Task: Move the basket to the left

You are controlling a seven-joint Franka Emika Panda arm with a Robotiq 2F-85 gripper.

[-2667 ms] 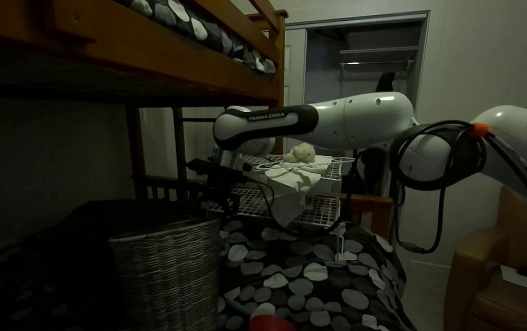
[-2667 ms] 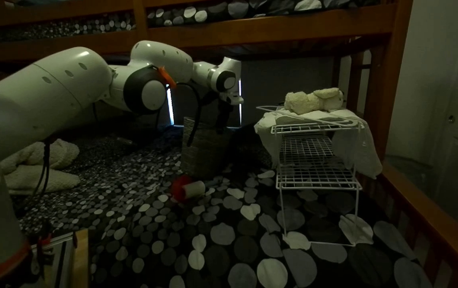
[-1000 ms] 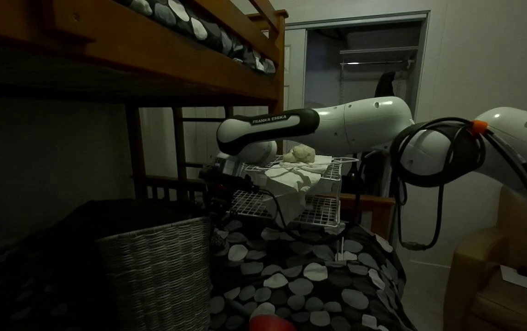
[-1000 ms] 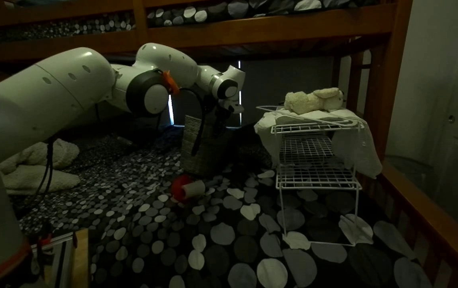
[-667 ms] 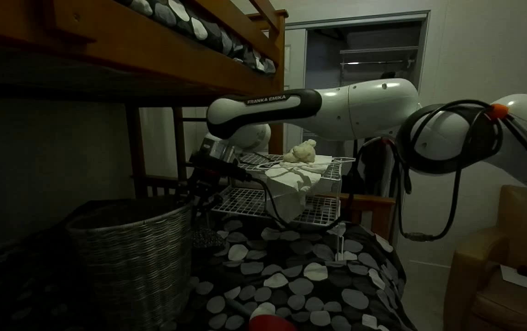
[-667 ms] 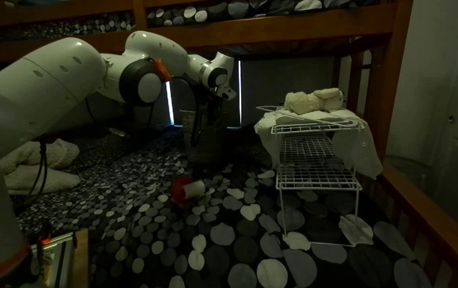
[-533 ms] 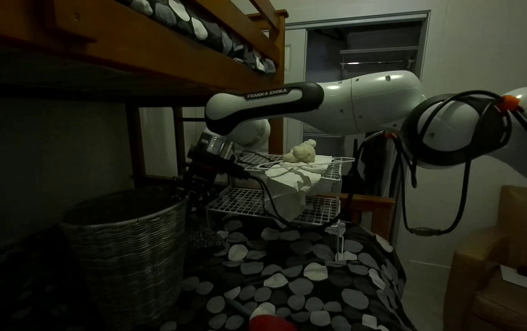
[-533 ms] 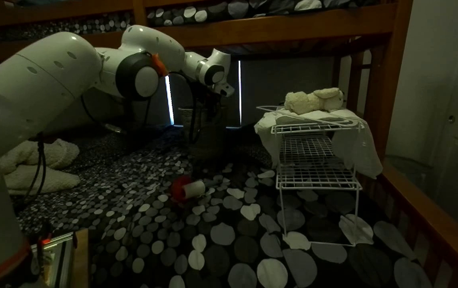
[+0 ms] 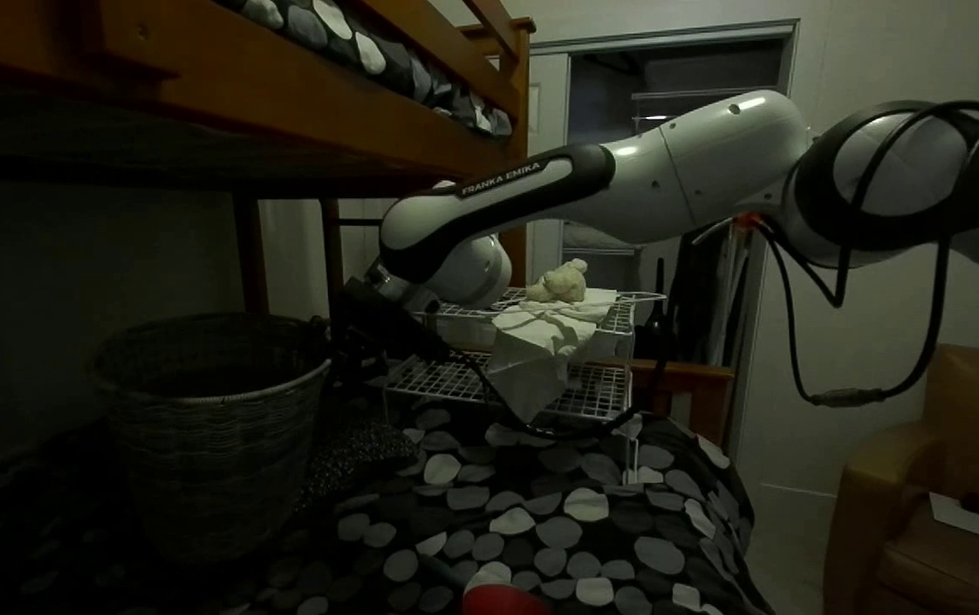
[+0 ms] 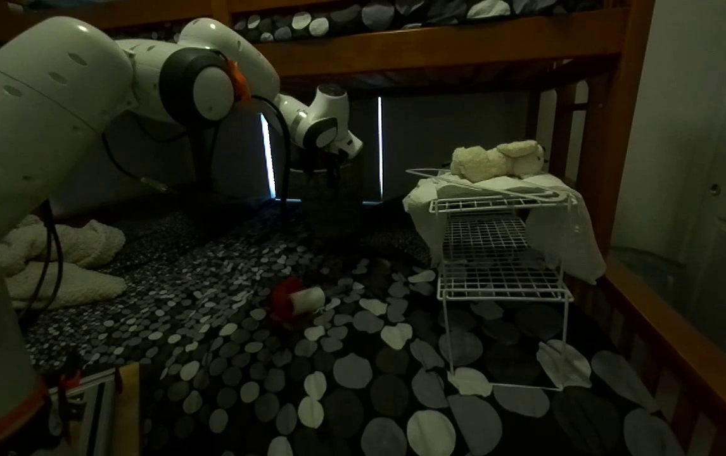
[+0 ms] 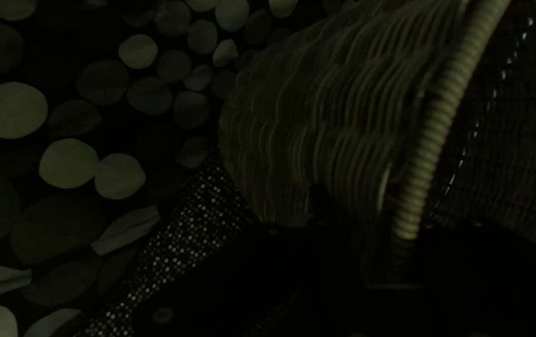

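- Beneath the bunk bed, the white arm has risen since the earlier frame, and the basket has gone with it, shifted left and higher in an exterior view, its open mouth now showing.
- The arm looks close to the bunk bed overhead, though depth is hard to judge; climbing further to clear so tall a load could knock it against the wood.
- Close to upright, the basket is left of the wire rack in both exterior views. Shadow hides whether its base touches the spotted surface. Gripped at one side only, it may swing or tip as its weight twists the hold.
- The wire rack, a plush toy on top, risks a jolt should the arm swing right into it.
- Speckled fabric lies just beside the basket; a low base could drag it along.
- The hand appears clamped on the thick rim, its dark jaws parted by little more than the braid running between them. Their tips are lost in shadow.
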